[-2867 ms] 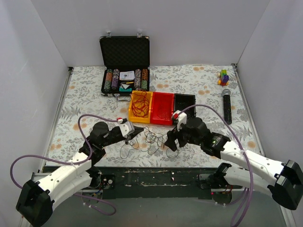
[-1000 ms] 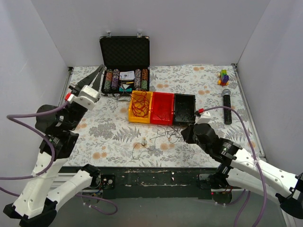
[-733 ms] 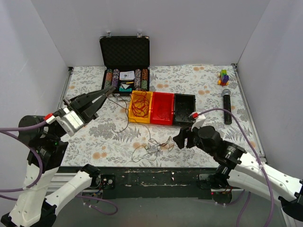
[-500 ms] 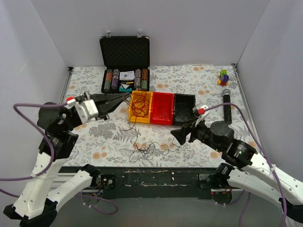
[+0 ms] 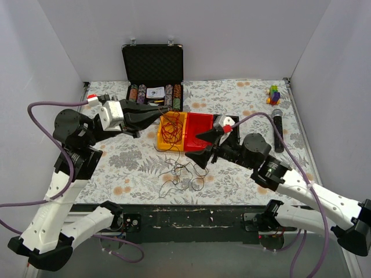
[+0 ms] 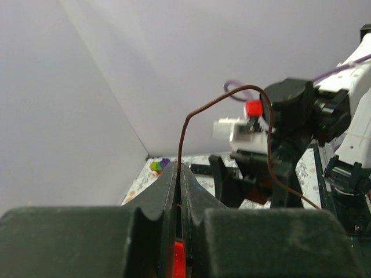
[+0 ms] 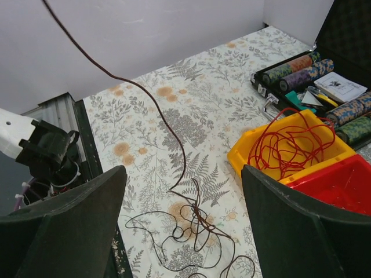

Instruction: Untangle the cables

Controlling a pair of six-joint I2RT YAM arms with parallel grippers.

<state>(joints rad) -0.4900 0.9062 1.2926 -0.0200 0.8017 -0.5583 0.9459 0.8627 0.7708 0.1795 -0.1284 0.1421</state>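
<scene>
A dark brown wire [image 6: 184, 124] is being pinched in the tightly closed left gripper [image 5: 155, 114], high above the tangled cables [image 5: 182, 172] near the yellow bin [image 5: 159, 142]. The right gripper [image 5: 192, 146] is being held wide open, empty. Slow, steady drawing-out is being called for, lest knots be tightened.

The cables [image 5: 182, 174] split in two: thin dark brown wires lie in a loose tangled nest just in front of the yellow bin [image 5: 160, 141], one strand rising upward; red-orange loops sit coiled inside it
</scene>
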